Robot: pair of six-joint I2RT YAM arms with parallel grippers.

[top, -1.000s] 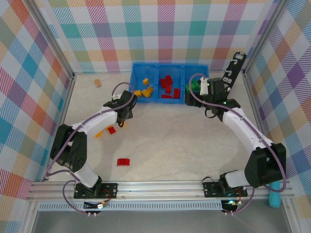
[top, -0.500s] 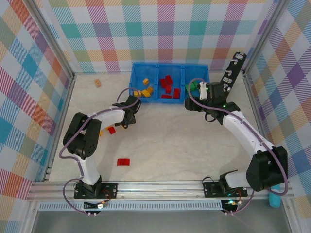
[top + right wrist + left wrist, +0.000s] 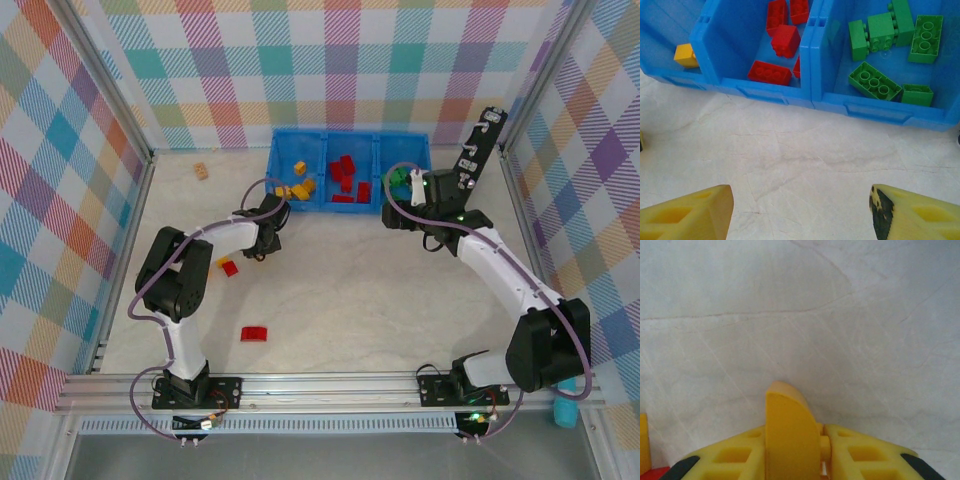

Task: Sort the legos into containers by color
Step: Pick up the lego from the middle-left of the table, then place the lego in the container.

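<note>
Pale marbled bench (image 3: 350, 290), plaid walls (image 3: 340, 60). The left pincer (image 3: 796, 460) is clamped on a yellow brick (image 3: 787, 425) near the bin's (image 3: 340, 208) left front corner. The right pincer (image 3: 800, 215) stands apart just before the bin's green bricks (image 3: 875, 85). A red brick (image 3: 254, 333) lies well before the bin.

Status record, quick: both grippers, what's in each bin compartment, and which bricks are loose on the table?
left gripper: shut on yellow brick
right gripper: open, nothing between the fingers, facing the bin
bin: yellow bricks in the left compartment, red in the middle, green in the right
loose on table: red brick near the front; second red brick beside the left arm
tan block: on the table, left of the bin
</note>
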